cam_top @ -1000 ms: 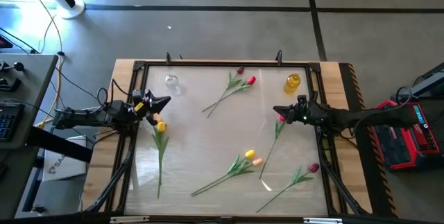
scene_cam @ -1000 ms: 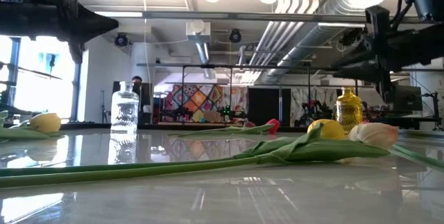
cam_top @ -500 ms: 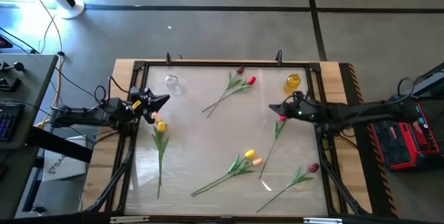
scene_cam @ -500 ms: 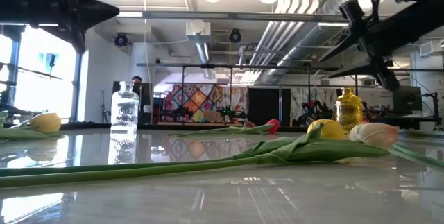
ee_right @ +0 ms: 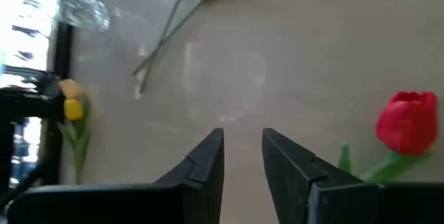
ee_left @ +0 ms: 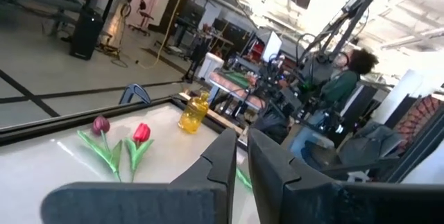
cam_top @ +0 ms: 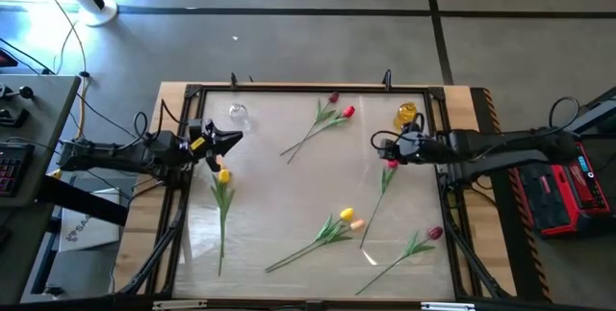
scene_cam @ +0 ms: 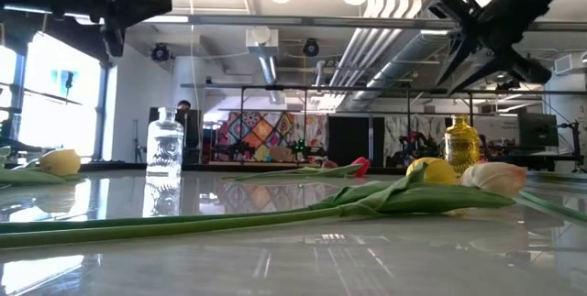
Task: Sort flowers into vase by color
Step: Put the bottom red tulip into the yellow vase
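Several artificial tulips lie flat on the glossy table top. A yellow one [cam_top: 223, 174] lies near the left side, just below my left gripper [cam_top: 237, 139], which hovers above the table, its fingers a narrow gap apart [ee_left: 242, 156]. A red tulip [cam_top: 391, 164] [ee_right: 408, 123] lies beside my right gripper [cam_top: 376, 143], which is open [ee_right: 243, 156], tipped downward and clear of the table. A red and maroon pair [cam_top: 342, 107] lies at the far side. A yellow and peach pair [cam_top: 351, 219] and a maroon tulip [cam_top: 435, 233] lie nearer. A clear vase [cam_top: 238, 116] and a yellow vase [cam_top: 405, 115] stand at the far corners.
A dark frame [cam_top: 308, 89] borders the table top. Open table surface lies in the middle between the two arms. In the left wrist view a person [ee_left: 345, 78] sits beyond the table's right side. Cables and equipment stand off both sides of the table.
My right gripper has risen slightly and tipped from level to pointing downward over the red tulip's head. My left gripper has shifted slightly toward the table's right. No flower has moved.
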Controlling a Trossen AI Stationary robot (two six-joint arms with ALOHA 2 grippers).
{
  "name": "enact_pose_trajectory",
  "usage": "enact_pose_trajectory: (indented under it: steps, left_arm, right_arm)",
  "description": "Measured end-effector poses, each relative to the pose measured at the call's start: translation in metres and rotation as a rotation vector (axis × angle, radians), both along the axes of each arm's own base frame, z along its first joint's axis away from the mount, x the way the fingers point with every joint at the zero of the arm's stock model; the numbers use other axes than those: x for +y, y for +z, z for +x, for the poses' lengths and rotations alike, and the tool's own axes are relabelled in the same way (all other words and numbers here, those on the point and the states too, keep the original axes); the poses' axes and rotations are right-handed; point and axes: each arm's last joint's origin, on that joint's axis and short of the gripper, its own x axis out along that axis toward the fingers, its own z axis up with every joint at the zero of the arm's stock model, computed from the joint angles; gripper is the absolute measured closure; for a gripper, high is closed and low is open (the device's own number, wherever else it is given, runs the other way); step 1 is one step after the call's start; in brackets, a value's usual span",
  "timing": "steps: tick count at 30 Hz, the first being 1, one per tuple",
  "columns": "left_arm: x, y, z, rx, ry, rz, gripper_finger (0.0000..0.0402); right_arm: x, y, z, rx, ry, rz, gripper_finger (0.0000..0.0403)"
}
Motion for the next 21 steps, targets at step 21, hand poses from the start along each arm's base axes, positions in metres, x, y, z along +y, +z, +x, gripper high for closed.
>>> enact_pose_trajectory:
  steps: [21]
  left_arm:
    - [0.000, -0.007, 0.021, 0.133, 0.032, -0.096, 0.0367]
  right_arm:
    - [0.003, -0.028, 0.019, 0.465, 0.027, 0.301, 0.0264]
